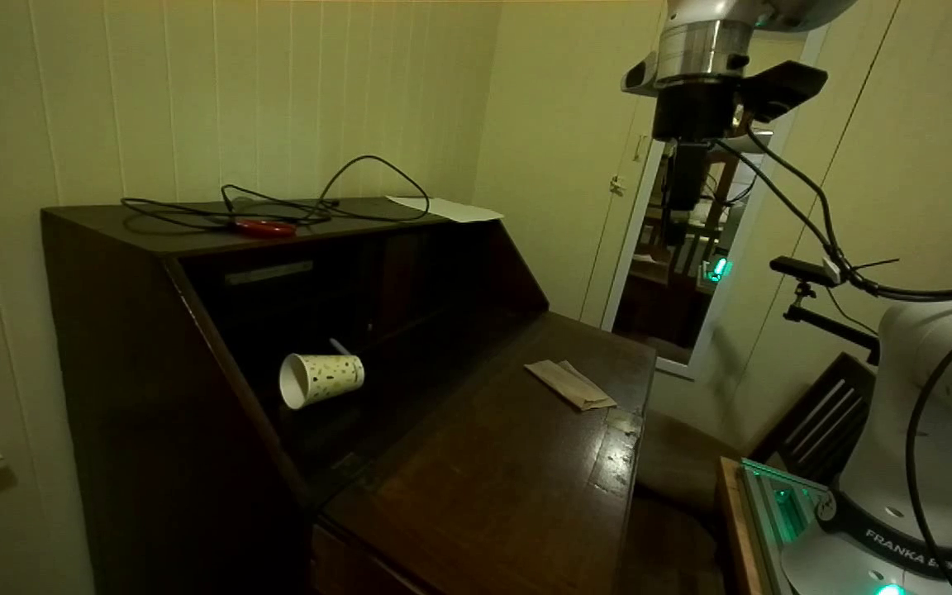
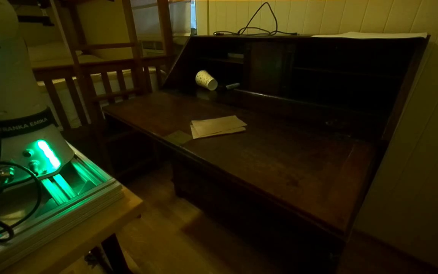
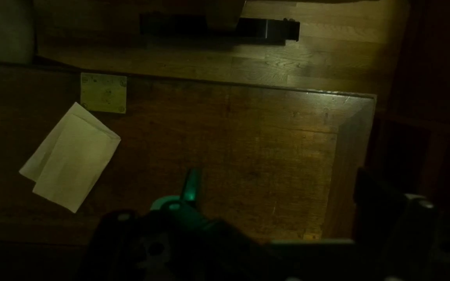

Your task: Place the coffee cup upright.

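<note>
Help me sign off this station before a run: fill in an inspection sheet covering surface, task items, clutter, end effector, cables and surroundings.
Surface: dark wooden desk flap, folded open; brass-coloured plate at its edge.
Task items: coffee cup on its side in the desk's recess, not upright.
Clutter: folded paper on the flap; marker-like stick beside the cup; pale sheet on the desk top.
End effector: wide open, above the flap, nothing held.
Cables: black cable looped on the desk top; cable bundle beside the arm.
Surroundings: tall mirror, panelled wall, slatted wooden furniture; deep shadow hides much of the recess.
</note>
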Robot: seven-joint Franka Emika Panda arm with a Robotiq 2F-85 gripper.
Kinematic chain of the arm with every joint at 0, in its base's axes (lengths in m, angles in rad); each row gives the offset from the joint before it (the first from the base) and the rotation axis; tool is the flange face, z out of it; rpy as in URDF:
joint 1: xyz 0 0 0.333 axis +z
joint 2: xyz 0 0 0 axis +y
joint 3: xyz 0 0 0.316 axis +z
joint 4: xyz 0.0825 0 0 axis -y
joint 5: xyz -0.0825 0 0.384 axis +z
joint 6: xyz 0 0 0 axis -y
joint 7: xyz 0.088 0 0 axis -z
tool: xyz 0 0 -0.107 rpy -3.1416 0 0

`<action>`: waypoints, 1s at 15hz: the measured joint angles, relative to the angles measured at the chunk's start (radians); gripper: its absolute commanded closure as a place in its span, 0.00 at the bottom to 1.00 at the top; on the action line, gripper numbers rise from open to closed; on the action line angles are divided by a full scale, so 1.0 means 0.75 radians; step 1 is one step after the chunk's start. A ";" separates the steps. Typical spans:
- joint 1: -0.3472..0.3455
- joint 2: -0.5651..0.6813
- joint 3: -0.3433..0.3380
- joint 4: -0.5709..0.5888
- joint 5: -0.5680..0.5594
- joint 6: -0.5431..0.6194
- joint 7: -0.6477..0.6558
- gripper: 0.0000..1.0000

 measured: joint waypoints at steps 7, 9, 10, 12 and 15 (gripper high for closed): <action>-0.031 0.225 0.023 0.049 -0.142 0.375 0.027 0.00; -0.029 0.345 0.055 0.116 -0.201 0.432 0.044 0.00; -0.025 0.411 0.075 0.161 -0.216 0.434 0.046 0.00; -0.002 0.517 0.093 0.239 -0.217 0.426 0.031 0.00; -0.002 0.519 0.084 0.236 -0.217 0.427 0.033 0.00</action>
